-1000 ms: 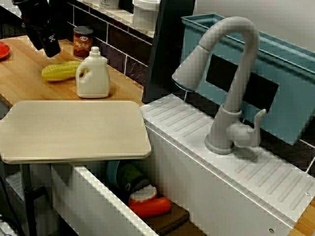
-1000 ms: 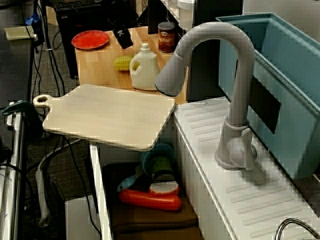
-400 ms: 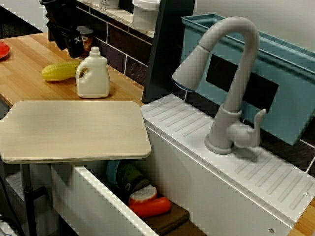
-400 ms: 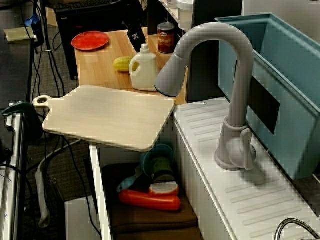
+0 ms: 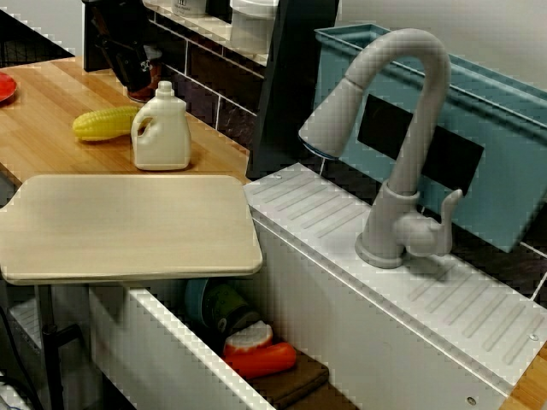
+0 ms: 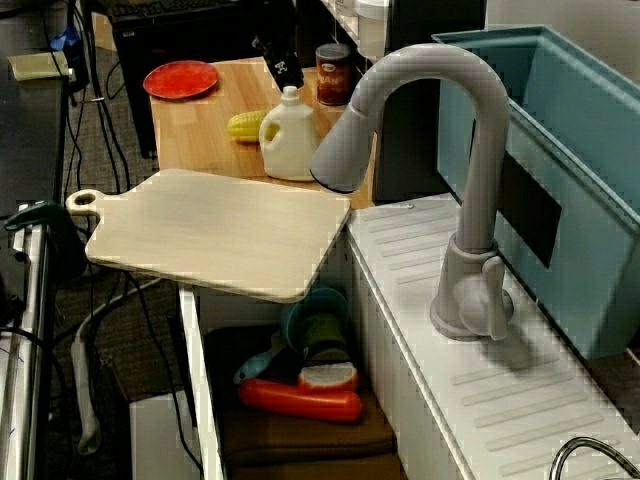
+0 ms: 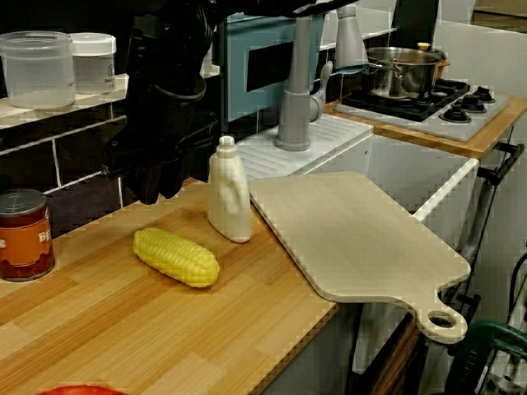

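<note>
Black robot gripper (image 7: 156, 191) above the back of a pale, straight-grained wooden countertop (image 7: 123, 329), swung there within the past second from further out over the counter's open end. Now poised between a red-labelled tin can (image 7: 25, 234) and a matte white plastic bottle (image 7: 229, 193) with a moulded handle and screw cap, just behind a knobbly yellow corn cob (image 7: 176, 257). Touching none of them, judging by the counter-end view. Fingers dark against a dark arm, so impossible to tell whether spread or pressed together; nothing visibly held. Can, bottle and cob unmoved all the while. In front, a smooth blond cutting board (image 7: 362, 247) with a looped handle, overhanging a white sink (image 5: 171, 359). Beyond it, a curved grey faucet (image 5: 402, 137) on a ribbed white drainer. Down in the basin, a glossy red-orange toy vegetable (image 5: 261, 359).
</note>
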Motion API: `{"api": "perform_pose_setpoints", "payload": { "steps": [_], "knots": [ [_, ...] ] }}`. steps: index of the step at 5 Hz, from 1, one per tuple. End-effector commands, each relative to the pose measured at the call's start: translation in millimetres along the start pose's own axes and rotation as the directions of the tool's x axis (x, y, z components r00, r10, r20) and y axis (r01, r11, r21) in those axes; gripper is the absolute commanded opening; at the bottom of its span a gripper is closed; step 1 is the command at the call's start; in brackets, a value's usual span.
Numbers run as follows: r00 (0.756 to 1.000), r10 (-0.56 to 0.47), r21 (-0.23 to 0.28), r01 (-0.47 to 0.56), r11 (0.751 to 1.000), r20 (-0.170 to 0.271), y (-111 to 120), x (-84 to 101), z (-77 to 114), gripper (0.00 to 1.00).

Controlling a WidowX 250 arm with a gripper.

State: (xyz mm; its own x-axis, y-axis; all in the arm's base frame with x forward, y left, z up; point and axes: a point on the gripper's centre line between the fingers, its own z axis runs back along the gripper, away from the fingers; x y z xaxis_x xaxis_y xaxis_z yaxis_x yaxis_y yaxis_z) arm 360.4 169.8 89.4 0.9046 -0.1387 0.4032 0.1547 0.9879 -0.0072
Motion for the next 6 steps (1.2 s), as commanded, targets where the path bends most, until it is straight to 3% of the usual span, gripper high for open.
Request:
{"api": "perform_pose_setpoints", "payload": {
  "steps": [1,3,5,6],
  "knots": [
    [0.999,-0.032,0.011,0.031,0.999,0.041,3,0.2,17.8,0.00],
    [0.997,-0.069,-0.015,0.069,0.997,0.019,-11,-10.7,13.8,0.00],
    [0.997,-0.068,-0.100,0.071,0.992,0.028,-39,-24.3,12.8,0.00],
    [0.997,-0.073,-0.215,0.076,0.974,0.025,-57,-24.8,10.0,0.00]
  ]
}}
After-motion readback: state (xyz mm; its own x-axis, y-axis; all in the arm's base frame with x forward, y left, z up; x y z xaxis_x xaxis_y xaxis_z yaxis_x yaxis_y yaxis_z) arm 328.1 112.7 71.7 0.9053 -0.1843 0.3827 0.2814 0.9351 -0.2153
